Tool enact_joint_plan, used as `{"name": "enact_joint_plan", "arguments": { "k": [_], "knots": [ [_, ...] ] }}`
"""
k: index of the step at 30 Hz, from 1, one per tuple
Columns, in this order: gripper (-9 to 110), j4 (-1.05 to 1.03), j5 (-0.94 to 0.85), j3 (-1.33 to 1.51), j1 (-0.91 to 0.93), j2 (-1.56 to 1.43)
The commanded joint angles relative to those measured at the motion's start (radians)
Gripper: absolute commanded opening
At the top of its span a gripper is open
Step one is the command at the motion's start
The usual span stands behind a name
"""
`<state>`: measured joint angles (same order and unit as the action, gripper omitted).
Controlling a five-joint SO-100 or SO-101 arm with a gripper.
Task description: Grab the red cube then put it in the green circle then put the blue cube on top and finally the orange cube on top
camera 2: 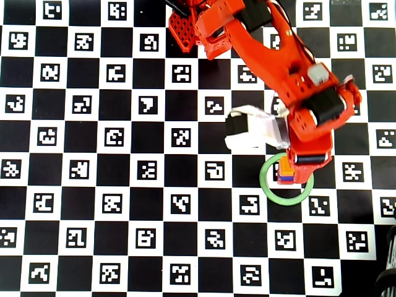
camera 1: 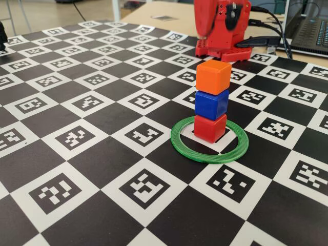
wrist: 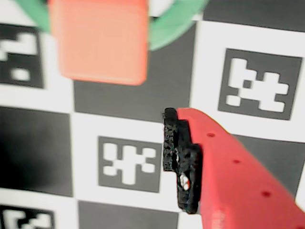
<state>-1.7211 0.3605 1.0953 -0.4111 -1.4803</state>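
Observation:
A three-cube tower stands inside the green circle [camera 1: 207,157]. The red cube [camera 1: 209,128] is at the bottom, the blue cube [camera 1: 211,104] sits on it, and the orange cube [camera 1: 213,77] is on top, turned slightly. In the overhead view my gripper [camera 2: 301,162] hovers over the tower's far side, partly covering the orange cube [camera 2: 286,168] and the green circle [camera 2: 267,189]. The wrist view shows the orange cube [wrist: 100,40] from above with the green circle [wrist: 176,24] behind it. One red finger with a black pad [wrist: 181,157] is well clear of the cube. Nothing is between the jaws.
The board is a black-and-white checkered mat [camera 1: 102,133] with printed markers. My red arm base [camera 1: 223,28] stands at the far edge, with cables and a laptop [camera 1: 310,31] beside it. A white wrist camera mount [camera 2: 250,130] juts out to the left in the overhead view.

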Motion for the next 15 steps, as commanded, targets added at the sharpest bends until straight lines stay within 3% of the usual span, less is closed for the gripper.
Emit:
{"name": "enact_joint_plan", "arguments": {
  "k": [1,10,15],
  "knots": [
    [23,0.002,-0.084,0.06,0.118,-0.212],
    [-6,0.233,-0.307,0.466,0.439,-0.46],
    [-6,0.385,-0.469,0.704,0.511,-0.594]
  ]
}}
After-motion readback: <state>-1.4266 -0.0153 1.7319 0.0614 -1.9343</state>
